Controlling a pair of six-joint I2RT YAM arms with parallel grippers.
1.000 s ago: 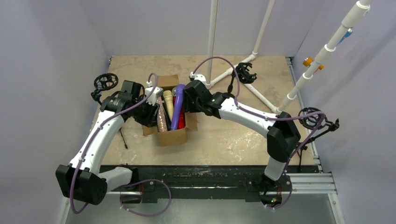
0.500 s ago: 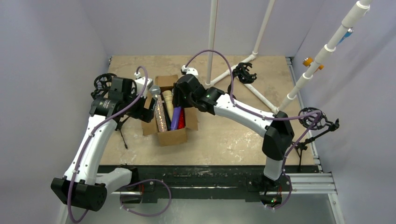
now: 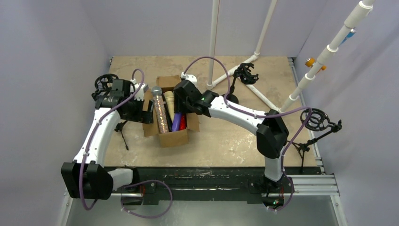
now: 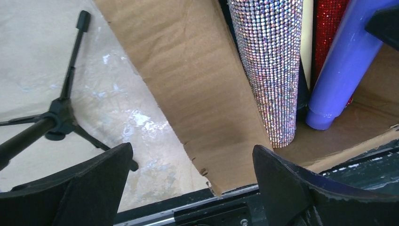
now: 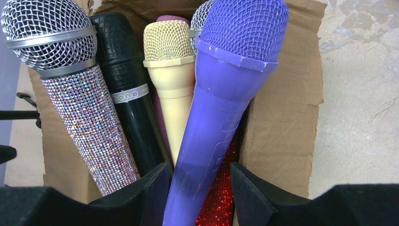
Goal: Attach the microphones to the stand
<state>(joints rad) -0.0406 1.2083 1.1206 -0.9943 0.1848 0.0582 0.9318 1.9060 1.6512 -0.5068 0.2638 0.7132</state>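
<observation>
Cardboard box (image 3: 173, 136) at mid-table keeps the microphones (image 3: 165, 110) bundled side by side, heads toward the far edge and handles within reach. The right gripper (image 5: 200, 178), part-way closed, straddles the purple microphone's handle, apparently to draw it out for mounting. The left gripper (image 4: 190, 151) gapes wide and empty over the box's left wall, beside the silver glitter microphone (image 4: 273, 70).

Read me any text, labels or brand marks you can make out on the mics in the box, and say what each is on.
"one": on the pale band round the black microphone; the word's start wraps out of view.
Raised marking on the purple microphone body: too faint to read.
No other text can be read.
</observation>
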